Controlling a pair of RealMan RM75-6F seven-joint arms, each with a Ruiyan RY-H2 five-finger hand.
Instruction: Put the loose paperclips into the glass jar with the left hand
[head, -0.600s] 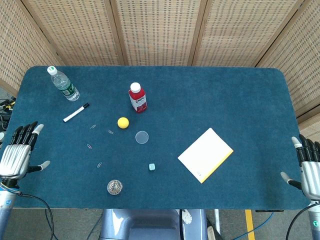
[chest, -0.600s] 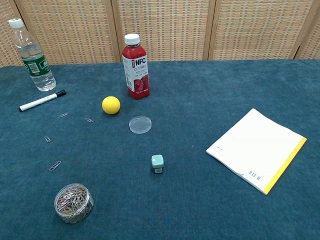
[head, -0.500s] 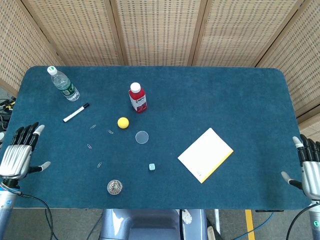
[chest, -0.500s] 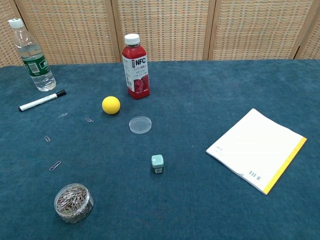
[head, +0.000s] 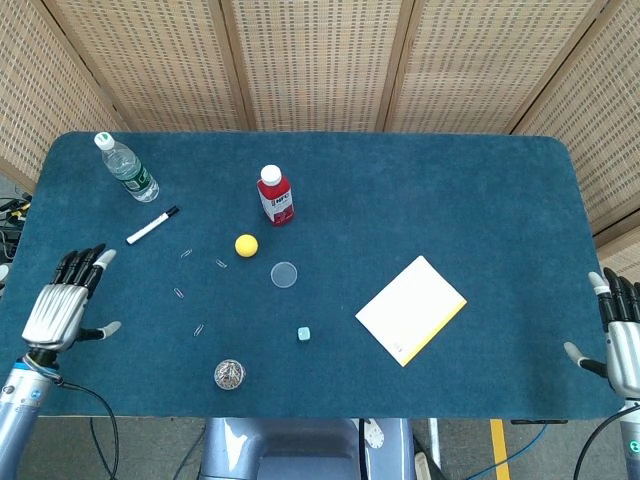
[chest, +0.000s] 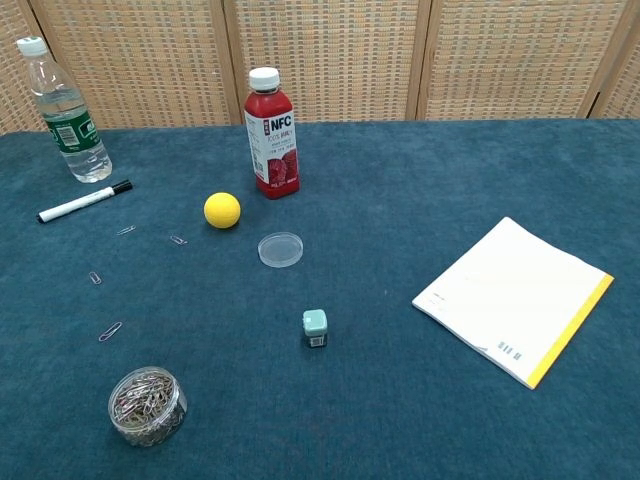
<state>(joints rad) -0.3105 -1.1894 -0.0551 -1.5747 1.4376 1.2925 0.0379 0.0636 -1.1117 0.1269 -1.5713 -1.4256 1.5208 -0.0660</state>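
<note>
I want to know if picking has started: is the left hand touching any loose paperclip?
Apart. The head view shows bare table between the left hand and the nearest paperclip.

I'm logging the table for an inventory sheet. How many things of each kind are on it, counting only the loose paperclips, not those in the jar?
Loose paperclips: 4
Bottles: 2
Glass jar: 1
Lid: 1
Marker: 1
Yellow ball: 1
Small green block: 1
Notepad: 1
Total: 12
</note>
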